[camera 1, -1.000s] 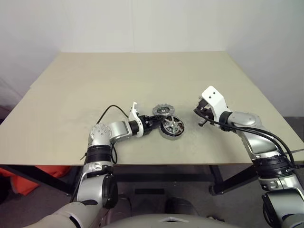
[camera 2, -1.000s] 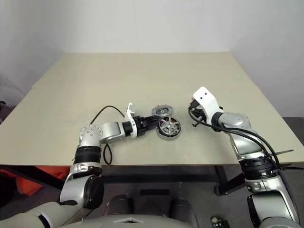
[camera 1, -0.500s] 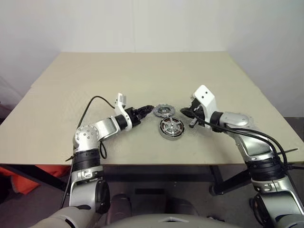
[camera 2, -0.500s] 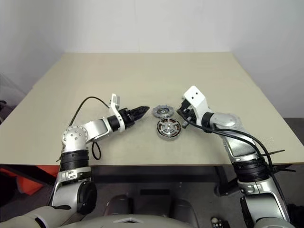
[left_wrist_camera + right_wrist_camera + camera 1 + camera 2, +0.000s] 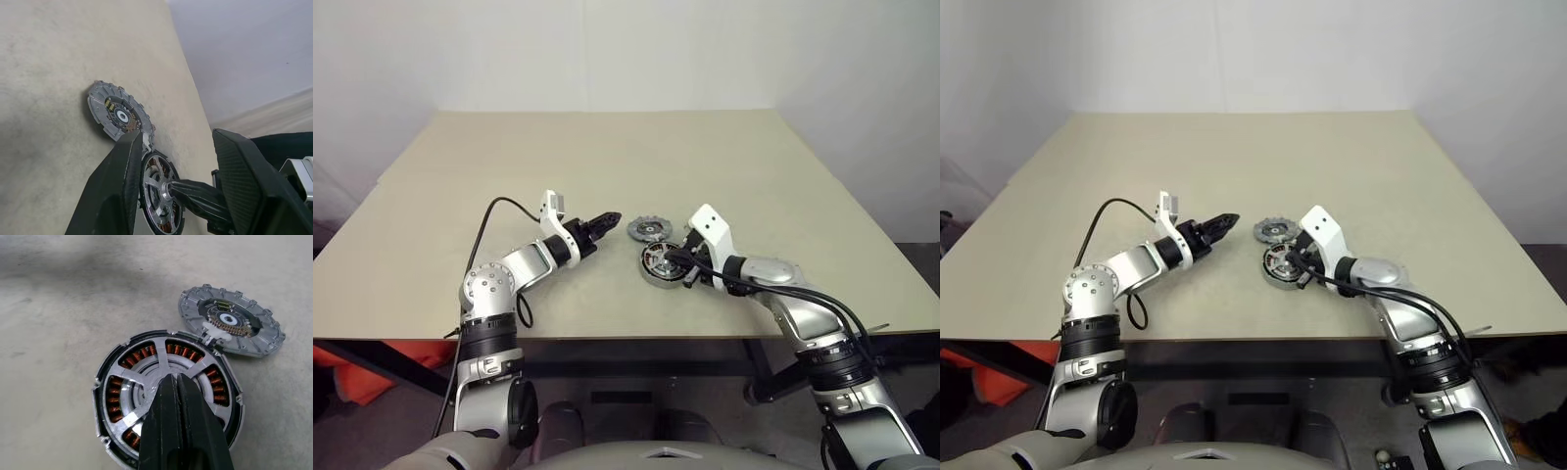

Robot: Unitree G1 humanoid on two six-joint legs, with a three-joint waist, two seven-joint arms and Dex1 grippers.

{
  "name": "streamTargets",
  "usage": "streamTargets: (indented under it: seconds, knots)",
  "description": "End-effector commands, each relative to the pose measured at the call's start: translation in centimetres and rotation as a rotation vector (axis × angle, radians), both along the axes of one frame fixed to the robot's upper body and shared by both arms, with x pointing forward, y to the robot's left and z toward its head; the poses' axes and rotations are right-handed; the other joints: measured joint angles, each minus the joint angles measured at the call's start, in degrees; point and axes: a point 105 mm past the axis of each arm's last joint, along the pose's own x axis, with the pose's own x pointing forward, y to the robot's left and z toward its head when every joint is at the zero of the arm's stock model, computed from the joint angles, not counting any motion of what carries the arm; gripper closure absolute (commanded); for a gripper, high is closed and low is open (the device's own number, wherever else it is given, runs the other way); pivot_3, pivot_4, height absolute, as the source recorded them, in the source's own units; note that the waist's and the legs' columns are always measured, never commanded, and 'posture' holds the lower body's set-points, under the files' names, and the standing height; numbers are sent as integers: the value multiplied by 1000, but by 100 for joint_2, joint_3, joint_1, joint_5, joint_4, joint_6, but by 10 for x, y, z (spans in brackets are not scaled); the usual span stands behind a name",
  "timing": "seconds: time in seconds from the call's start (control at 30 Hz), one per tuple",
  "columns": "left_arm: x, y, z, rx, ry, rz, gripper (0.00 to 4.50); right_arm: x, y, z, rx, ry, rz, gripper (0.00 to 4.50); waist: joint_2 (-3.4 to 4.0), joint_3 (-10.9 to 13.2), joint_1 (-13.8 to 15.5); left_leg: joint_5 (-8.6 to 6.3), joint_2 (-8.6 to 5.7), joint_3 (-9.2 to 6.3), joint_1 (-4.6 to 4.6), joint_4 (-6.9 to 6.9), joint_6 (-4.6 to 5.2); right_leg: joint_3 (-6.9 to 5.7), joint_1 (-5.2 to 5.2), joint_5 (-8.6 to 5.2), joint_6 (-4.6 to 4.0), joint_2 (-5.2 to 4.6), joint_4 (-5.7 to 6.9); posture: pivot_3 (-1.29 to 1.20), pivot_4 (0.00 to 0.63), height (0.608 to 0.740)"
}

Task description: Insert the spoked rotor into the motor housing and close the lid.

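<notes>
Right gripper (image 5: 178, 382) clenched on nothing, tips over the hub of the spoked rotor (image 5: 164, 382) already seated in the motor housing (image 5: 662, 264) on the table (image 5: 607, 157), lid (image 5: 649, 230) just beyond, left gripper (image 5: 607, 219) released, farther off.

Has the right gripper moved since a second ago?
Yes. The right gripper has swung in toward the left, from well off to the side to over the motor housing, fingers shut above its hub.
</notes>
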Motion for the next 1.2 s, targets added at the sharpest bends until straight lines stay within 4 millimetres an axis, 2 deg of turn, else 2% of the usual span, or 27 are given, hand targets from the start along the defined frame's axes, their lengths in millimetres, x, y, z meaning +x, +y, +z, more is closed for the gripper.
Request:
streamTargets:
  seconds: [0.03, 0.2, 0.3, 0.33, 0.4, 0.47, 0.5, 0.53, 0.63, 0.8, 0.97, 1.1, 1.2]
  knots:
    - [1, 3, 13, -5, -59, 17, 2103, 7, 3, 31, 26, -88, 32, 4500, 0, 1, 1, 0, 0, -1, -3, 0, 0, 0, -1, 0, 0, 0, -1, 0, 0, 740]
    - [0, 2, 12, -4, -59, 22, 2103, 15, 4, 53, 37, -153, 35, 4500, 0, 1, 2, 1, 2, -3, -39, 0, 0, 0, -37, 3, 1, 2, 5, 0, 0, 740]
    - [-1, 1, 10, 1, -56, 22, 2103, 17, 4, 50, 28, -145, 28, 4500, 1, 1, 7, -3, 1, -3, -47, -6, 4, 0, -44, 8, -9, 3, 6, 0, 0, 740]
    - [-1, 1, 10, 4, -55, 23, 2103, 17, 4, 47, 26, -135, 27, 4500, 0, 1, 7, -3, 1, -3, -52, -8, 4, 0, -47, 22, -36, 3, 5, 0, 0, 740]
    - [-1, 2, 9, 5, -56, 26, 2103, 14, 3, 25, 24, -63, 15, 4500, 1, 1, 7, -3, 0, -1, -61, -8, 4, 2, -53, 24, -41, 1, 4, 0, 0, 740]
    - [0, 2, 10, 4, -61, 30, 2103, 7, -4, -14, -35, 28, -9, 4500, -3, -1, 15, -4, 0, -1, -63, -7, 5, 2, -52, 25, -42, 1, 2, 0, 0, 740]
    - [0, 3, 10, 7, -62, 34, 2103, 4, -6, -25, -60, 48, -14, 4500, -3, -1, 22, -5, 0, -1, -60, -6, 6, 2, -48, 24, -41, 1, 1, 0, 0, 740]
    - [0, 4, 10, 9, -63, 37, 2103, 3, -5, -27, -59, 53, -15, 4500, 7, -3, 11, -6, -1, -1, -62, -6, 8, 2, -48, 24, -41, -1, 1, 0, 0, 740]
    - [0, 6, 10, 10, -64, 42, 2103, 7, 2, -6, 0, 6, 1, 4500, 4, -4, -8, -10, 1, 9, -35, -7, 14, 6, -29, 0, 0, -1, 2, 0, 0, 740]
    - [1, 5, 9, 13, -62, 43, 2103, 14, 3, 23, 26, -88, 31, 4500, 5, -3, -5, 0, 1, 6, -27, -5, -1, 5, -30, 0, 2, 4, 3, 0, 0, 740]
    - [0, 5, 8, 14, -62, 44, 2103, 2, 18, 56, 103, -167, 138, 4500, 5, -3, -3, -2, 2, 5, -43, -4, 2, 5, -45, 3, 1, 3, 6, 0, 0, 740]
    - [-1, 3, 7, 14, -60, 41, 2103, -15, 25, 56, 111, -146, 223, 4500, 5, -3, 8, -9, 1, 5, -49, -10, 13, 6, -47, 22, -35, 3, 5, 0, 0, 740]
    - [-1, 3, 7, 15, -61, 42, 2103, -18, 22, 40, 86, -89, 205, 4500, 5, -3, 13, -10, 0, 6, -50, -8, 15, 6, -45, 21, -34, 0, 3, 0, 0, 740]
